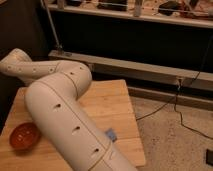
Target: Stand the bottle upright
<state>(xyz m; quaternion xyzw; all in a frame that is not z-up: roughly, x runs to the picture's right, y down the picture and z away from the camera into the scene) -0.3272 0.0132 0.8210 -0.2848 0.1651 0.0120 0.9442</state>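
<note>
The bottle is out of view. My white arm [65, 115] fills the foreground and runs up over the wooden table [107, 107] to a bend [17, 62] at the far left. The gripper does not show; it lies past that bend, hidden by the arm or beyond the left edge, and it is shut. Whether it holds anything cannot be seen.
A red bowl [24, 136] sits on the table's front left, partly behind my arm. A small blue object [111, 134] lies near the front right edge. A dark shelf unit with a metal rail [150, 67] stands behind. Cables [165, 107] trail on the speckled floor at right.
</note>
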